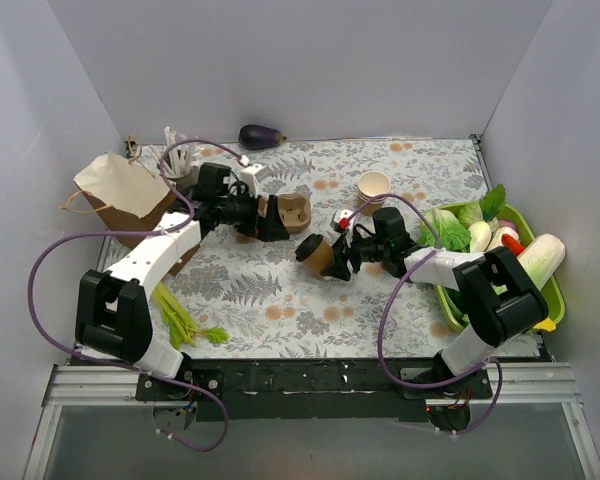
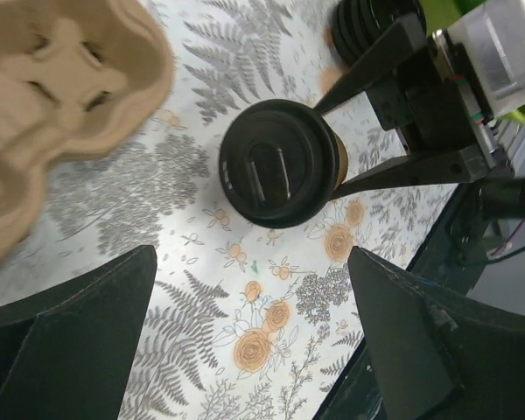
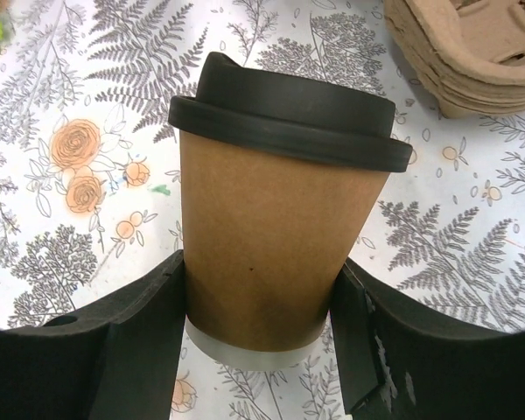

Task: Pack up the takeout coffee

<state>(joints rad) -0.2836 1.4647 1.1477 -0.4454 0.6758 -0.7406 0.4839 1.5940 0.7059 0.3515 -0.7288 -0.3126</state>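
The takeout coffee (image 1: 316, 251), a tan paper cup with a black lid, is tilted above the middle of the table. My right gripper (image 1: 338, 260) is shut on its lower body; the right wrist view shows the cup (image 3: 276, 227) squeezed between both fingers (image 3: 131, 350). My left gripper (image 1: 278, 222) is open and empty, just left of the cup, next to a stack of pulp cup carriers (image 1: 296, 212). The left wrist view shows the cup's lid (image 2: 280, 164) ahead of the open fingers (image 2: 79, 332) and the carrier (image 2: 70, 87) at upper left. The brown paper bag (image 1: 125, 192) stands at far left.
A lidless paper cup (image 1: 374, 186) stands behind the right gripper. A stack of black lids (image 2: 367, 26) lies beside it. A green tray (image 1: 550, 290) of vegetables is at the right. An eggplant (image 1: 261, 136) is at the back; green stalks (image 1: 185, 320) lie near left.
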